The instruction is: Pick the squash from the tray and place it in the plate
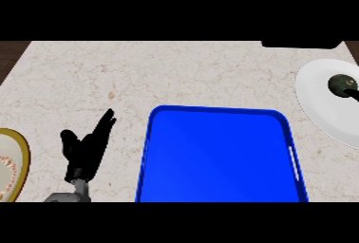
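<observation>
The squash (342, 84) is seen on the white plate (322, 107) at the counter's right edge, off the blue tray (217, 156). The left hand (85, 147) is rested open, fingers straight; the right hand's state cannot be told.

The rectangular blue plastic tray (217, 156) looked glossy; the beige speckled stone counter (175, 76) looked smooth and matt.
</observation>
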Robot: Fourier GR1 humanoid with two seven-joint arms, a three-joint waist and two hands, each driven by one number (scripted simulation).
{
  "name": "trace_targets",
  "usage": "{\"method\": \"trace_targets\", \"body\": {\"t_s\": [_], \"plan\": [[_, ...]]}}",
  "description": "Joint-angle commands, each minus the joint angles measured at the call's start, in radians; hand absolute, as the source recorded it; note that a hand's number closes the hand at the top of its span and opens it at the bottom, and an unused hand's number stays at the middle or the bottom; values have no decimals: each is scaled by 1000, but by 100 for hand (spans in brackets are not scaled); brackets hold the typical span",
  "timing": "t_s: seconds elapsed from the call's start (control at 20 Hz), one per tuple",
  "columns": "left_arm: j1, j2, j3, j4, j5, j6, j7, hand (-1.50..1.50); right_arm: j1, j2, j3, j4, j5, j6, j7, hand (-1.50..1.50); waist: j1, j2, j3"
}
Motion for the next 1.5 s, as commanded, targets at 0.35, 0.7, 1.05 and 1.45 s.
{"method": "trace_targets", "body": {"t_s": [0.35, 0.7, 1.05, 1.45], "plan": [[18, -28, 6, 72, -10, 23, 2, 0, 91, -152, -108, 106, -132, 397, -81, -150, -39, -7, -10], [53, -28, -6, 52, -15, 4, -20, 0, 221, -177, -68, 121, -113, 578, -202, -150, -36, -9, -10], [6, -32, 4, 26, -19, 26, 55, 0, 324, -186, -6, 82, -81, 560, -246, -150, -47, -16, -12], [111, -23, 4, -49, -10, 1, 35, 0, 430, -136, 19, 59, -101, 536, -332, -150, -46, -18, -12]]}}
